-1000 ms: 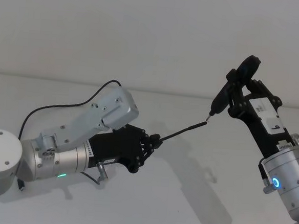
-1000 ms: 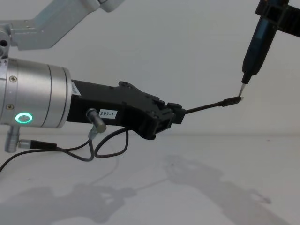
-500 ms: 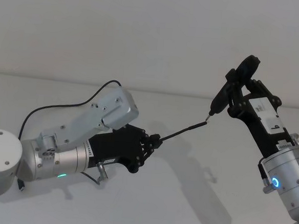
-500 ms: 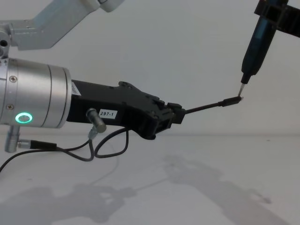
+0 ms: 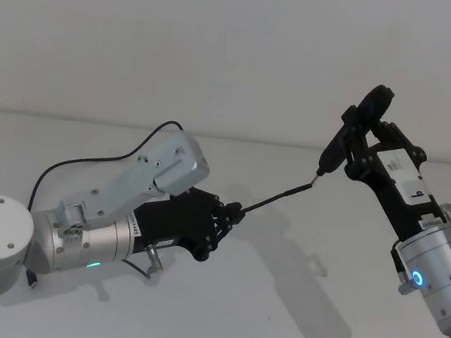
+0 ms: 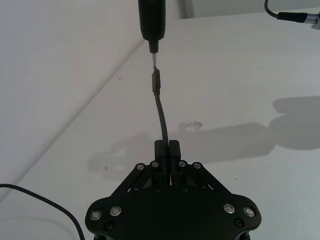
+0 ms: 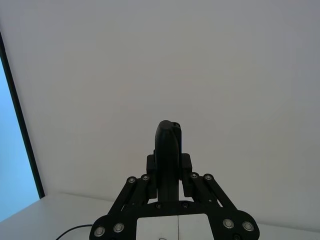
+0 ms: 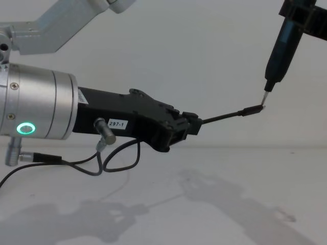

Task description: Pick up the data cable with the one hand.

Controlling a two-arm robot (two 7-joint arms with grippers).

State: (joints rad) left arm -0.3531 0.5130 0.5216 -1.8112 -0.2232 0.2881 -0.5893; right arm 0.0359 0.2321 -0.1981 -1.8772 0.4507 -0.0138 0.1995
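Your data cable (image 5: 274,198), a thin black flexible cord ending in a slim cylindrical plug with a tiny silvery tip, sits where it was a second ago: held off the white counter (image 5: 278,296), slanting up and away from your left gripper (image 5: 230,214), the black angular plastic one carrying the small white "297-1" label. That gripper stays clamped on the cord well behind the plug, so judge the pickup as done and holding steady. The only change is slight: the right gripper (image 5: 357,132), closed on a black pen-like tool (image 5: 337,146) with a thin metal tip, has edged a little, and its tip meets the plug end. The cord looks limp yet the short free length stands out nearly straight. Behind the left gripper, a smooth silver cylinder (image 8: 38,104) glows with a green ring light.
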